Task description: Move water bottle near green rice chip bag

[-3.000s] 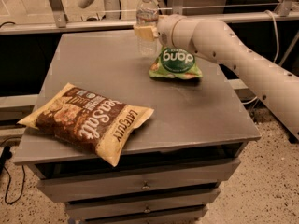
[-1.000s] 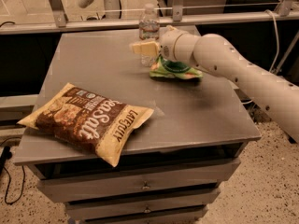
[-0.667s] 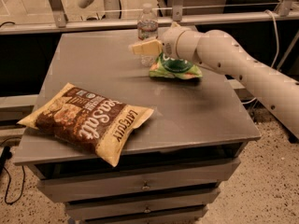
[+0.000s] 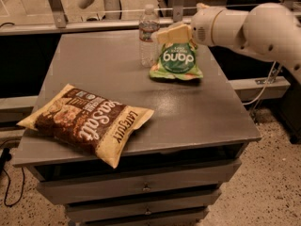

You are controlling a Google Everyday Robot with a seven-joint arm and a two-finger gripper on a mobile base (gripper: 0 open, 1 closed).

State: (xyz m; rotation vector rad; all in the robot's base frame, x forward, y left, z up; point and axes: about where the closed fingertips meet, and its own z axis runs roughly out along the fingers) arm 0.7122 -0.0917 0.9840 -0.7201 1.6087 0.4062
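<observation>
The water bottle (image 4: 149, 34) stands upright on the grey table (image 4: 197, 107) near its back edge, clear with a white cap. The green rice chip bag (image 4: 177, 60) lies right beside it, just to its right, with white "dang" lettering. My gripper (image 4: 165, 36) hovers above the top of the green bag, just right of the bottle and apart from it. It is open and holds nothing. The white arm (image 4: 244, 27) reaches in from the right.
A large brown-and-yellow "Sea Salt" chip bag (image 4: 89, 121) lies at the table's front left. Drawers (image 4: 141, 187) sit under the tabletop. A rail and metal posts (image 4: 56, 6) run behind the table.
The gripper held the bottle three seconds ago. It has since let go and drawn back to the right, above the green bag. The bottle stands alone beside the bag.
</observation>
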